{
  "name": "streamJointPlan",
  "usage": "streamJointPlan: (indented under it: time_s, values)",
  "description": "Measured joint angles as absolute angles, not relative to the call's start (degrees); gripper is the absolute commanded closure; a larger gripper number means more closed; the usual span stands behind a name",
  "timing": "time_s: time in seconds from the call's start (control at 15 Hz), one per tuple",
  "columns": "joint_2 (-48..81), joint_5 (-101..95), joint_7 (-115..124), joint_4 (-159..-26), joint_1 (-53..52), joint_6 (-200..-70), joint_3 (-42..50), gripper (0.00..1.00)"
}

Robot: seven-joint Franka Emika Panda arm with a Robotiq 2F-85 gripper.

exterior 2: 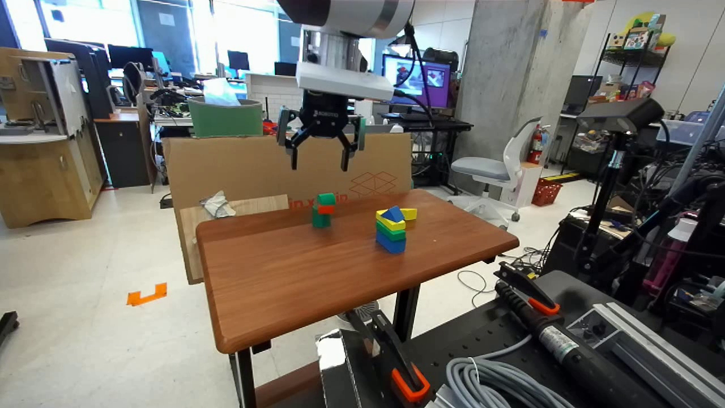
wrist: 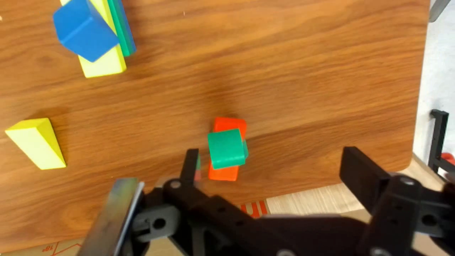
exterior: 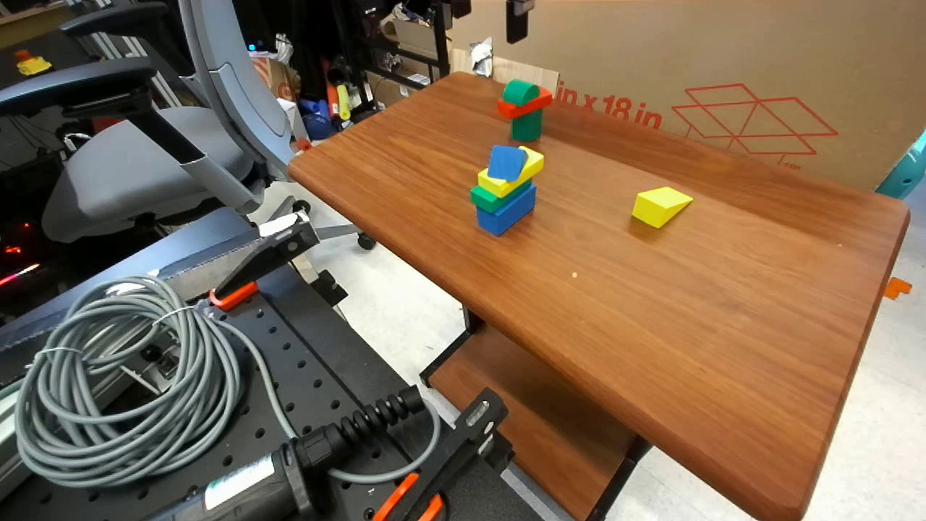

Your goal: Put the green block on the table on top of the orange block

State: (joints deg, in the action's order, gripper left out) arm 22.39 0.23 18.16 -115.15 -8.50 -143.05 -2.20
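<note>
A green block with a rounded top rests on the orange block in both exterior views (exterior: 521, 92) (exterior 2: 326, 199) and in the wrist view (wrist: 226, 149). The orange block (exterior: 534, 104) (exterior 2: 325, 209) (wrist: 224, 173) lies flat across a darker green block (exterior: 527, 127) (exterior 2: 320, 220), which stands on the table (exterior: 687, 325) (exterior 2: 272, 277) (wrist: 302, 89). In the wrist view the lower green block is mostly hidden. My gripper (exterior 2: 319, 164) (wrist: 272, 156) is open and empty, above the stack and apart from it. In the wrist view the stack sits near the left finger.
A second stack of blue, green and yellow blocks (exterior: 504, 192) (exterior 2: 391, 232) (wrist: 87, 32) stands on the table, with a tilted blue block on top. A yellow wedge (exterior: 660, 206) (wrist: 37, 144) lies apart. A cardboard sheet (exterior: 687, 65) (exterior 2: 238, 164) stands behind the table's edge.
</note>
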Motion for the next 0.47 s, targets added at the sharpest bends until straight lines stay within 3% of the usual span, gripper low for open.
streamJointPlan:
  time_s: [0.47]
  values:
    - [7.5, 3.3, 16.6, -132.9, -8.3, -140.5, -3.5, 0.0]
